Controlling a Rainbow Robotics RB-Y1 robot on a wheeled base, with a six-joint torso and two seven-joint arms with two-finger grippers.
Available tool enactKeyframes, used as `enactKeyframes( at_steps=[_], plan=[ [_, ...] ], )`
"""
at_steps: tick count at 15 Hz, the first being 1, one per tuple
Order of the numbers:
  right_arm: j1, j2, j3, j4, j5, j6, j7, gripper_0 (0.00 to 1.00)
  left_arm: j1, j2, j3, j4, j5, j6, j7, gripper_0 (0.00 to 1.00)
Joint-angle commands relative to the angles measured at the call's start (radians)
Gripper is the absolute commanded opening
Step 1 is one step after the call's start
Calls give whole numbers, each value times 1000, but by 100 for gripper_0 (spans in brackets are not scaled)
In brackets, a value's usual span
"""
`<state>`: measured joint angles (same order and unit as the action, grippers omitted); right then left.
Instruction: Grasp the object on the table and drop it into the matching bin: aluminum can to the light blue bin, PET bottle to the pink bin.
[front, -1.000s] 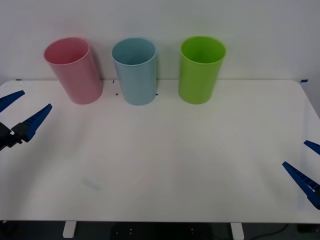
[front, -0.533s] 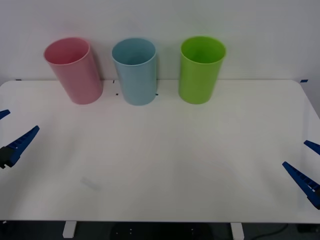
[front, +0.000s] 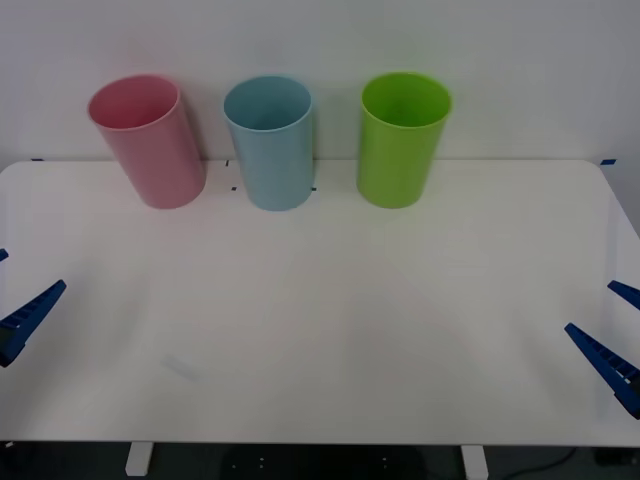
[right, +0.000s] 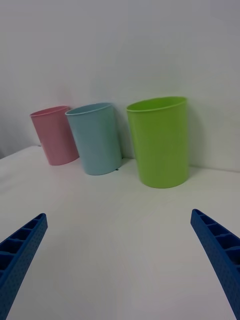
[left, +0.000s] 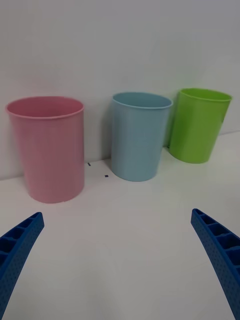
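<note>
The white table (front: 330, 320) lies bare in front of me. The object, whether aluminum can or PET bottle, is out of view. At the far edge stand the pink bin (front: 150, 145) on the left and the light blue bin (front: 270, 150) beside it. My left gripper (front: 12, 290) hangs open at the table's left edge, and its wrist view faces the pink bin (left: 47, 150) and the light blue bin (left: 139, 137). Low at the right edge, my right gripper (front: 615, 330) is open too, with nothing between its fingers (right: 220, 255).
A bright green bin (front: 402, 140) stands to the right of the light blue one, also against the white wall. Small dark marks sit on the table near the light blue bin's base.
My left gripper has drawn back toward the near left corner, sinking lower at the view's edge. The right gripper and the bins have not moved.
</note>
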<state>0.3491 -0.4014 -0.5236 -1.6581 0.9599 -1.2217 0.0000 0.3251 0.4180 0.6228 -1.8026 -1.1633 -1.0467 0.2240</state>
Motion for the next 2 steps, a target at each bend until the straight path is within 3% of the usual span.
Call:
enactKeyframes(
  at_steps=[1, 2],
  plan=[
    [0, 0, 0, 0, 0, 0, 0, 100, 5, -1, 0, 0, 1, 5, 0, 100],
    [0, 0, 0, 0, 0, 0, 0, 100, 5, -1, 0, 0, 1, 5, 0, 100]
  ],
)
